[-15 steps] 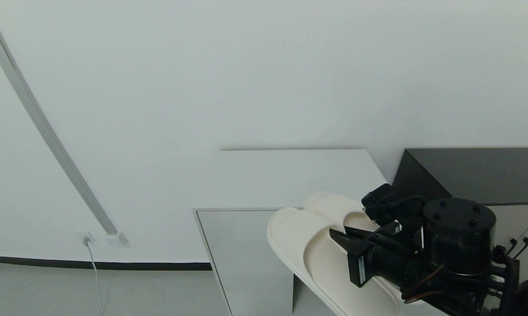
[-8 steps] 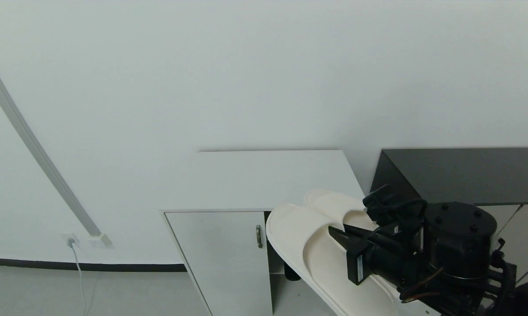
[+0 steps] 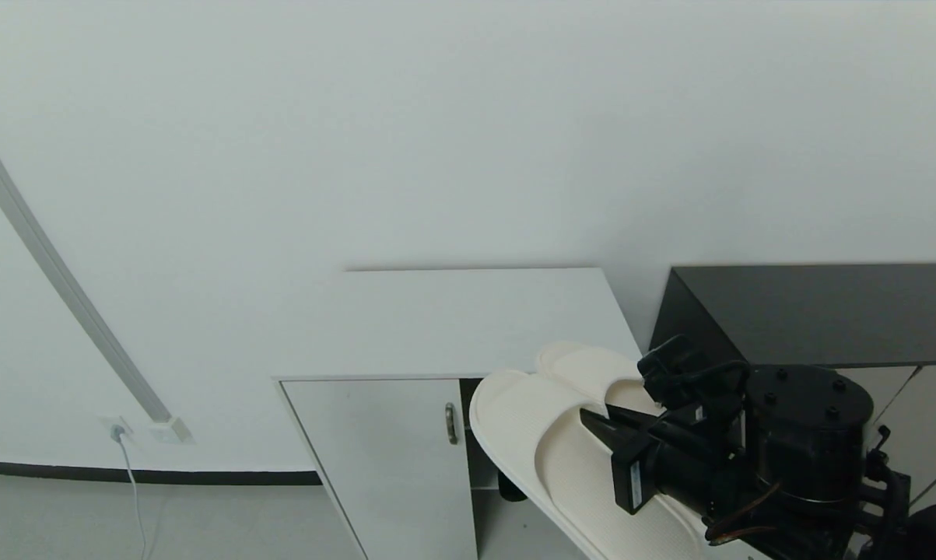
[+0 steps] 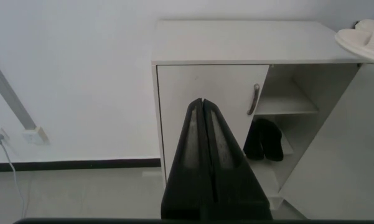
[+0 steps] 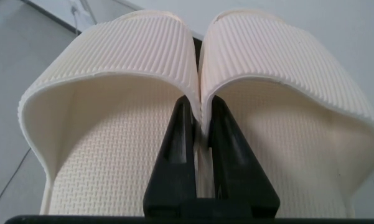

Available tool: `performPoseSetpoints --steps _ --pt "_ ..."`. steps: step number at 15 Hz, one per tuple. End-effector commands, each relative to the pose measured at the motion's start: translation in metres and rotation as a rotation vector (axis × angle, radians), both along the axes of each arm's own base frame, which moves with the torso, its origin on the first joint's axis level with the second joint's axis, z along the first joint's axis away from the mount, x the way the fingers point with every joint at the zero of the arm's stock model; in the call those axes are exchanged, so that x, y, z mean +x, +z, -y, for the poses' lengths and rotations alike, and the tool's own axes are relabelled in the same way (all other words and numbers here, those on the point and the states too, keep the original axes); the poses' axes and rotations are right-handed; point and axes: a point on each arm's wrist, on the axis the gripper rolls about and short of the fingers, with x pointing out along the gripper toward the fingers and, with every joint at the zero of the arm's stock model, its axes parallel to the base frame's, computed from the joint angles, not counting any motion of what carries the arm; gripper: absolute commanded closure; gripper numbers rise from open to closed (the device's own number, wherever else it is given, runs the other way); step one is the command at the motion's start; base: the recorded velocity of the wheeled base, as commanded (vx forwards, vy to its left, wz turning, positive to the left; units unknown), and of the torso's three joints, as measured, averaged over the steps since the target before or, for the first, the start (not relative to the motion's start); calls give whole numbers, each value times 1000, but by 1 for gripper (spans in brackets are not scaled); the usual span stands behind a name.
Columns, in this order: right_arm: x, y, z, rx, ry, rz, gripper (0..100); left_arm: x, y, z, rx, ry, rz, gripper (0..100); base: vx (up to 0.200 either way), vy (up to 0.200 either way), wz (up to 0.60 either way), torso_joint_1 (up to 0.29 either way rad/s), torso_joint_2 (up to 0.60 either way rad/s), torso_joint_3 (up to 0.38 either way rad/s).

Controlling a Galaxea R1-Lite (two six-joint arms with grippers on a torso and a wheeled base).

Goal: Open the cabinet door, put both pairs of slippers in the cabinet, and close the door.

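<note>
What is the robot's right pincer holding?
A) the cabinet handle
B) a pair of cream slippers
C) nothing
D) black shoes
B: the right pincer is clamped on the inner edges of the two cream slippers, which are pressed side by side.

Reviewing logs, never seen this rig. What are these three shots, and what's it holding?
It is a two-armed robot. The wide picture comes from its head camera, and the other two come from a camera on each wrist. The right gripper has its fingers pinched on the inner edges of a cream pair of slippers. The left gripper is shut and empty. It faces an open white cabinet with a dark pair inside.
</note>
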Motion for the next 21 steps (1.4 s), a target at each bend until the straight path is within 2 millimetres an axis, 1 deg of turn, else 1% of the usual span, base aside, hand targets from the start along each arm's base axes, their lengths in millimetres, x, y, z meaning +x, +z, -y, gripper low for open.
performPoseSetpoints --steps 1,7,21 --pt "0 0 -1 -1 0 -1 100 0 0 0 -1 0 -2 100 0 0 0 0 0 0" --pt "0 0 0 6 3 5 100 0 0 0 -1 0 -2 100 0 0 0 -10 18 15" --pt "0 -1 0 9 10 3 100 0 0 0 -1 0 -2 100 0 0 0 -159 358 196"
